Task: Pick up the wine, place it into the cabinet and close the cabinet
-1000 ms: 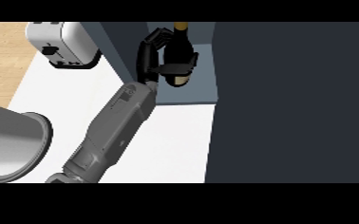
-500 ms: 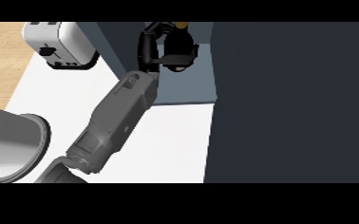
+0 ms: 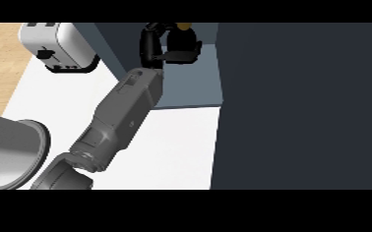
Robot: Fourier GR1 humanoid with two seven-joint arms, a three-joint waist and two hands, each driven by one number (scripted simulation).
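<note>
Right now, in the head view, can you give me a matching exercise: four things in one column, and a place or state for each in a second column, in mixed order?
Things:
1. toaster
2. wine bottle
3. hand
4. cabinet

Places or states:
A. curled round the wine bottle
B. open, blue-grey inside
C. upper left of the view, on the white counter
D. inside the cabinet, held

Pairs: 1-C, 2-D, 3-A, 4-B.

Grey, boxy forearm (image 3: 127,108) with recessed panels; rounded grey elbow (image 3: 73,169); black hand (image 3: 166,54)
</note>
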